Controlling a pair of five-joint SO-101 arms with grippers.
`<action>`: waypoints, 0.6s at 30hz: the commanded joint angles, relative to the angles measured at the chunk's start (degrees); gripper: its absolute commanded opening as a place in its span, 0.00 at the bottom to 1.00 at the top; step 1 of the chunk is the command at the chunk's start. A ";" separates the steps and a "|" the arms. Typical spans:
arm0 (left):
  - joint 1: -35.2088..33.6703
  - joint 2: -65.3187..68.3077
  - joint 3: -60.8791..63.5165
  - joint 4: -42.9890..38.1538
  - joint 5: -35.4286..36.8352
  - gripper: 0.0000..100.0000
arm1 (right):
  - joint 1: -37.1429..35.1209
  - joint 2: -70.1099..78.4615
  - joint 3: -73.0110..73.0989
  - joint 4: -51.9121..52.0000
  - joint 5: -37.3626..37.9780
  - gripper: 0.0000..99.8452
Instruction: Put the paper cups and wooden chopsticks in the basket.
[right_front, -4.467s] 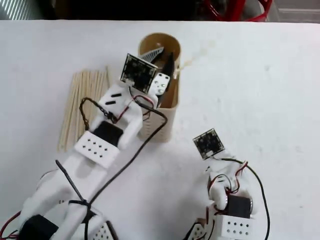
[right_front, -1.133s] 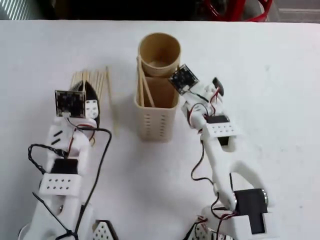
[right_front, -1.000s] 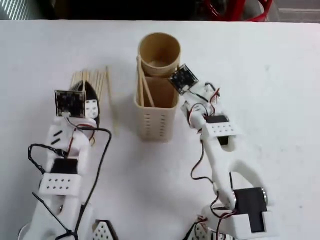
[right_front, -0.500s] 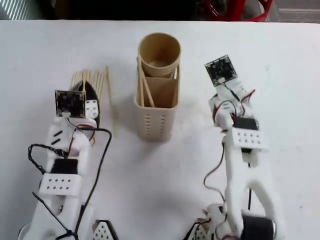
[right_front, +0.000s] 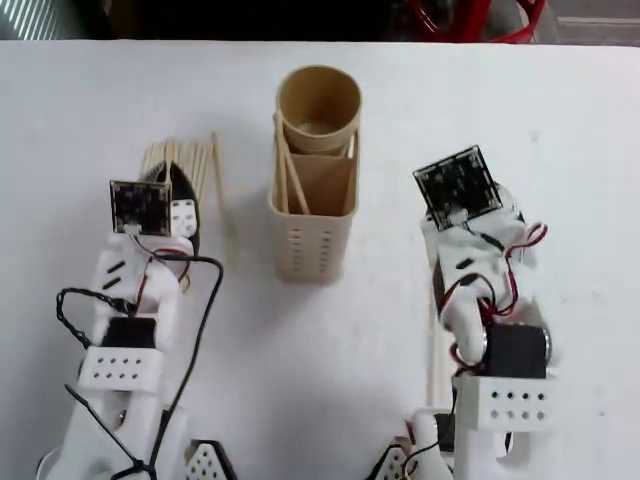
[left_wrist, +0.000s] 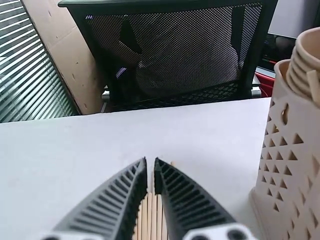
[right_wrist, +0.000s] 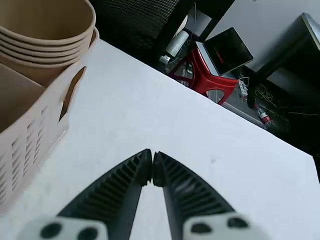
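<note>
1. We see the basket (right_front: 310, 245) standing upright at the middle of the white counter (right_front: 560, 120). It is a pale plastic holder with rows of small holes in its wall.
2. A stack of paper cups (right_front: 320, 100) sits mouth up in the basket's 12 o'clock end. In both wrist views its nested rims rise above the wall.
3. A few wooden chopsticks (right_front: 288, 175) lean inside the basket along its 9 o'clock wall, at 6 o'clock of the cups.
4. The chopstick pile (right_front: 160, 162) lies flat on the counter at about 10 o'clock of the basket, near it but not touching. One loose chopstick (right_front: 221, 200) lies between the pile and the basket.
5. The left arm (right_front: 130, 300) comes in from 7 o'clock, and the left jaws hang over the pile's 6 o'clock end. In the left wrist view they are narrow, with only a thin slit between them, and we see nothing gripped. Chopstick ends lie on the counter beneath them.
6. The right arm (right_front: 480, 300) stands at 4 o'clock of the basket, apart from it. The right jaws are closed tip to tip and hold nothing. They sit above the counter, with the basket and cups off to one side.
7. Beyond the counter's 12 o'clock edge we see a black mesh chair (left_wrist: 175, 60) and a red frame (right_wrist: 215, 85).
</note>
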 joint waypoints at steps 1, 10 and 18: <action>-0.40 -1.45 -0.26 -1.58 -0.70 0.05 | 5.93 4.18 -2.46 0.57 1.93 0.02; -0.40 -1.45 -0.26 -1.58 -0.70 0.05 | 12.53 36.88 -7.91 23.96 21.19 0.15; -0.40 -1.54 -0.26 -1.67 -0.70 0.05 | 6.55 52.53 -9.49 21.05 14.51 0.15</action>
